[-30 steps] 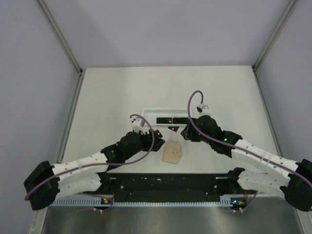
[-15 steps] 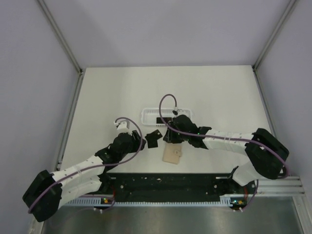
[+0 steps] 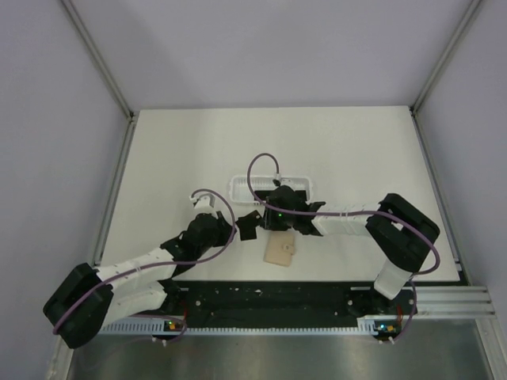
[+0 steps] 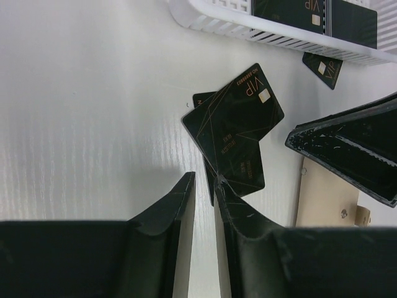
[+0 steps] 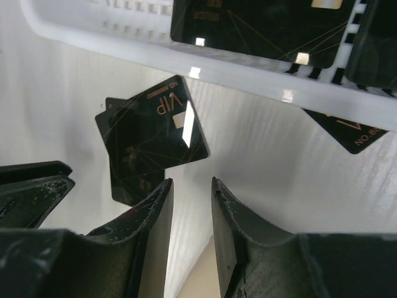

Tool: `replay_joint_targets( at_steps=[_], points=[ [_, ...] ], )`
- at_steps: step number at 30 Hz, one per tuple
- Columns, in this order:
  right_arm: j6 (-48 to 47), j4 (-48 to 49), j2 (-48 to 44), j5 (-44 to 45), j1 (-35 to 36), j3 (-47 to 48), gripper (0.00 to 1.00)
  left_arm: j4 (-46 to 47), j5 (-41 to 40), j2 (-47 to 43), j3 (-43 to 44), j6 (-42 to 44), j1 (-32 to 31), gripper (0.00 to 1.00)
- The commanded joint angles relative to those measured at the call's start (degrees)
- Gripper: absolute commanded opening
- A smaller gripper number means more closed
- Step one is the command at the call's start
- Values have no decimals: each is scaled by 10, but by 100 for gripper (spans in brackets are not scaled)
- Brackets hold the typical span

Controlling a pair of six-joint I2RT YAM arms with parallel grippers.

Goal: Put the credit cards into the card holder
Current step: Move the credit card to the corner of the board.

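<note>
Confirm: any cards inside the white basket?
Yes, the left wrist view shows two black cards lying side by side inside the white basket.

Pretty sure this is a robotics lab test cell: bare white table, aluminium frame posts up top, blank grey wall panels, black mounting rail along the bottom.

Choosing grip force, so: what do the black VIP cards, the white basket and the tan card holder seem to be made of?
Black VIP cards: likely glossy plastic; their faces mirror the light. White basket: moulded plastic, slotted wall, slight sheen. Tan card holder: matte, perhaps leather or an imitation, with a small metal-looking snap.
</note>
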Motion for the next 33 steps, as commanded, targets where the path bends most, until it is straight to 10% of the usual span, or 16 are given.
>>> replay_joint_targets(
  at_steps=[1,15,33],
  points=[
    [8,-29,14,58,5,43,31,38,-2,9,0,3,9,22],
    [-20,-46,64,69,-12,81,32,71,19,68,7,6,35,1],
    [-55,57,115,-65,-14,90,32,66,31,72,0,3,46,0]
  ],
)
